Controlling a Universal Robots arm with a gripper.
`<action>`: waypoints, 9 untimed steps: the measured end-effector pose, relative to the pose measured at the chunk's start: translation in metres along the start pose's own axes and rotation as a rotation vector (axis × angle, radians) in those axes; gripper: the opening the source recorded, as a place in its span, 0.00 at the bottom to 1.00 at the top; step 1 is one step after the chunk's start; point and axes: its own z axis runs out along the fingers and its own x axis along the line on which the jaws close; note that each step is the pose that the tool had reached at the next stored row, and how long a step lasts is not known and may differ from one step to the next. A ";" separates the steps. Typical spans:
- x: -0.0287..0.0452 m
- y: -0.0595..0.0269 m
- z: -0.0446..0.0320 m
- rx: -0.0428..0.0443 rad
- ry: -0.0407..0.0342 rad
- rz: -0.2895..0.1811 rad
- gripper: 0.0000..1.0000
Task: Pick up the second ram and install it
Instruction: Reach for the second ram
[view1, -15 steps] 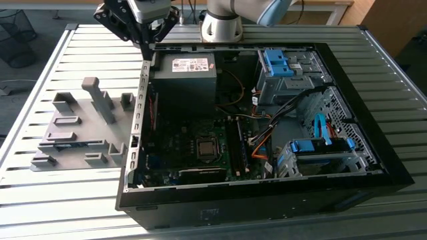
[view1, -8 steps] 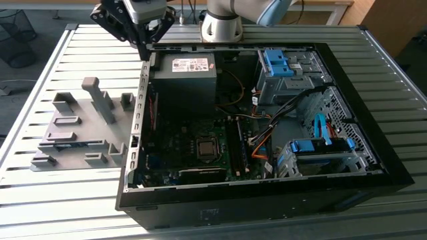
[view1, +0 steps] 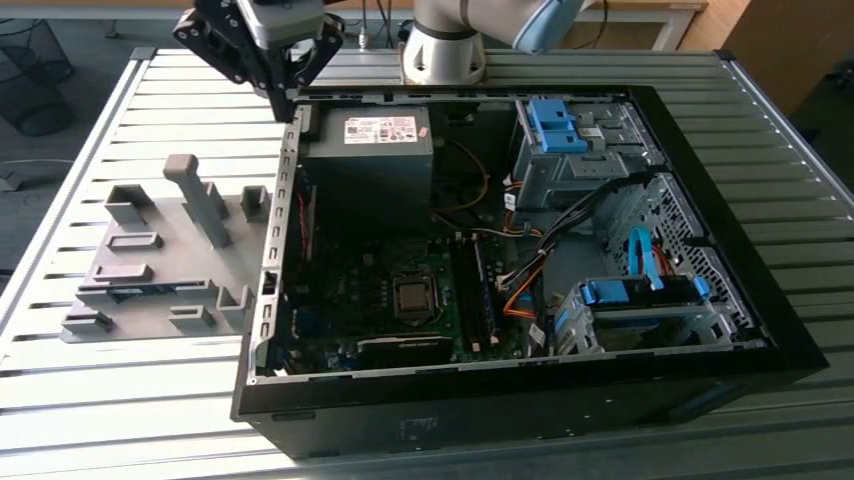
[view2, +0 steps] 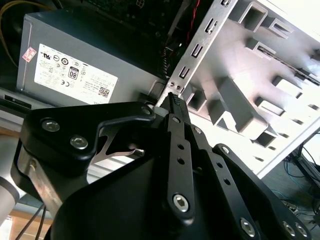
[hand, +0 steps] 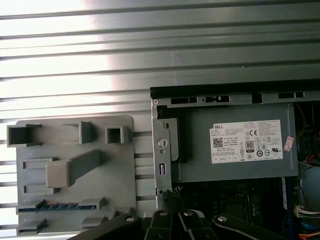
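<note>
The second ram is a thin blue stick standing on edge in a slot of the grey fixture, on the table to the exterior view's left of the open computer case. The first wrist view shows the ram near the fixture's edge. My black gripper hangs shut and empty above the case's back corner, by its metal side wall and the power supply. It is well away from the ram. Its closed tips show in both wrist views.
Inside the case lie the motherboard, its CPU socket and memory slots. Blue drive-bay latches and loose cables sit toward the exterior view's right. A tall grey post rises from the fixture. The table is slatted aluminium.
</note>
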 end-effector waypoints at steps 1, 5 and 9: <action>0.0006 -0.0001 0.0001 0.0000 0.0001 0.000 0.11; 0.0031 -0.0003 0.0004 0.0001 0.0008 0.000 0.11; 0.0055 -0.0005 0.0008 0.0002 0.0019 0.000 0.11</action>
